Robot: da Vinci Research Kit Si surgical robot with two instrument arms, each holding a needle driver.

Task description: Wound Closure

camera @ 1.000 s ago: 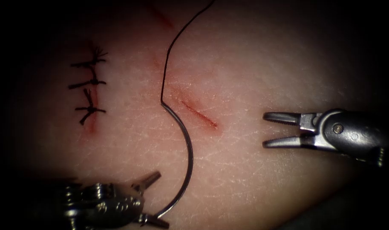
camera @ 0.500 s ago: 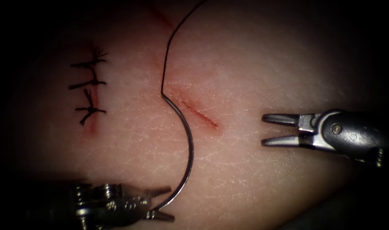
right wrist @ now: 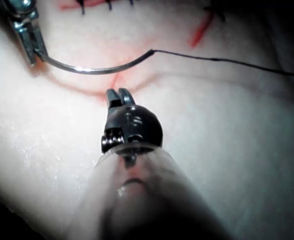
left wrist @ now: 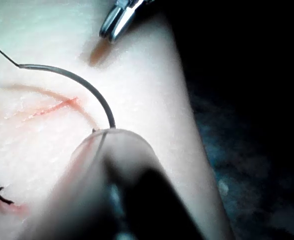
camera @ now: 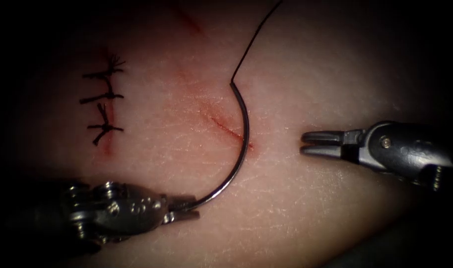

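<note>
Tissue [camera: 295, 208] lay under both tools. The left claw [camera: 184, 212] was clamped on the needle [camera: 242, 149] near its pointed end; the curve arched over the open cut [camera: 228, 130], held above the surface, not in the tissue. Thread [camera: 253, 39] ran from its swaged end toward the far edge. The right claw [camera: 305, 144], closed and holding nothing, hovered right of the cut, with bare tissue between. Three finished stitches [camera: 103, 97] sat well left.

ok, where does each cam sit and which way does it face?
Endoscope: above and in front of the tissue; left tool grips the needle near its tip, right tool shut, empty.
Left wrist: along its own shaft toward the needle.
Right wrist: along its shaft at its own jaws.
Shared: needle, thread, cut.
</note>
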